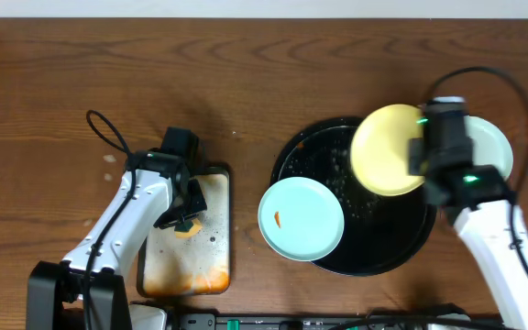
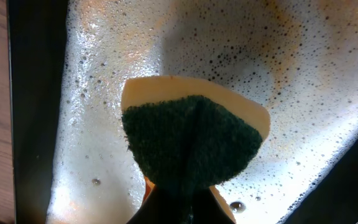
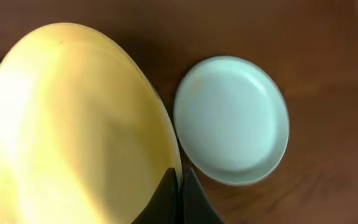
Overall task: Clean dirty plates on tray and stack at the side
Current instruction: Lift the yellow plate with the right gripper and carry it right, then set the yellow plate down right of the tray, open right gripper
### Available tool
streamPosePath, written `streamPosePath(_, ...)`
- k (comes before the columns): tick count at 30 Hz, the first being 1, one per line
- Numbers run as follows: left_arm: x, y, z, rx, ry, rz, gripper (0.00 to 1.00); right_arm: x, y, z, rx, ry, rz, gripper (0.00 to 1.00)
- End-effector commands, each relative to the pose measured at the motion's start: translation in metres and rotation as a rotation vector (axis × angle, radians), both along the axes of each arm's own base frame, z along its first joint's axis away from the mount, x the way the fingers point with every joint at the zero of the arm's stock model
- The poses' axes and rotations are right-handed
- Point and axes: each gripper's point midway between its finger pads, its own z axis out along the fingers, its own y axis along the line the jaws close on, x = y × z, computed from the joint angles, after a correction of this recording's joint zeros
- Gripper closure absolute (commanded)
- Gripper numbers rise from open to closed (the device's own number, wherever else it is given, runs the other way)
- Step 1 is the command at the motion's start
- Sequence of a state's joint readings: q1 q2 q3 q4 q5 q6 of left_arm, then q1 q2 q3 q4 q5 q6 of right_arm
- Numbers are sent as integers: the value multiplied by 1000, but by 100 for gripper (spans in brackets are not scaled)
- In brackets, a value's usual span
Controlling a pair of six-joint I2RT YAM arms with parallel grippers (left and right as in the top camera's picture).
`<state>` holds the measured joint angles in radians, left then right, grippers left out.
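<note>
Overhead, the right hand point(image 1: 420, 151) is clamped narrow on the rim of the yellow plate point(image 1: 388, 151), holding it tilted above the far right part of the black tray point(image 1: 374, 257). No smear shows on the face turned to the cameras, though whether it has been scrubbed cannot be told. The left hand point(image 1: 183, 215) is pinched tight on a green-and-yellow sponge point(image 1: 187, 229), low over the soapy, rust-stained pan point(image 1: 214, 266) near the tabletop's point(image 1: 62, 73) front edge, left of centre.

A light-blue plate point(image 1: 301, 218) lies across the tray's left rim, half overhanging the wood, and carries an orange smear point(image 1: 277, 219), so it looks uncleaned. A second pale plate point(image 1: 493, 147) rests flat on the bare wood just beside the tray's right rim; the right wrist view shows it spotless. That looks like the start of the stack: roughly one plate done, the yellow one in hand, one left.
</note>
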<state>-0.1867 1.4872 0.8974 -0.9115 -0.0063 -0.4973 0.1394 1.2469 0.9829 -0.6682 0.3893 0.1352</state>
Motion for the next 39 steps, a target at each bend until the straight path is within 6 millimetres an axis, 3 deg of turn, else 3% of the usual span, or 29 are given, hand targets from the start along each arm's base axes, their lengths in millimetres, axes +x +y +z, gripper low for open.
streamPosePath(1,-3,2,2,3,-5,-3,92,4,-30,4,226,-57,-154,99)
streamPosePath(7,-1,2,2,3,-9,-15,92,-5,-102,-4,405,-120,-399,99)
streamPosePath(12,-1,2,2,2,-11,-16,92,-6,-155,-26,485,-159,-588,99)
streamPosePath(15,-2,2,2,3,-8,-26,92,-1,-172,-44,499,-157,-638,99)
streamPosePath(19,-1,2,2,2,-8,-26,92,8,-179,-66,504,-133,-649,99)
streamPosePath(20,-2,2,2,3,-8,-26,92,10,-179,-68,510,-133,-644,94)
streamPosePath(22,-2,2,2,3,-7,-26,92,17,-172,-66,540,-139,-591,61)
streamPosePath(23,-2,2,2,3,-7,-27,92,22,-165,-62,565,-147,-535,54)
streamPosePath(26,-1,2,2,2,-7,-37,92,34,-138,-43,658,-179,-383,53)
streamPosePath(28,-1,2,2,2,-7,-41,92,40,-109,-26,740,-195,-245,62)
streamPosePath(32,-3,2,2,3,-3,-49,92,37,-40,1,867,-165,16,61)
streamPosePath(35,-6,2,2,5,10,-56,92,24,9,-1,855,-62,157,58)
streamPosePath(39,-7,3,2,6,17,-80,92,-5,66,-27,788,152,277,54)
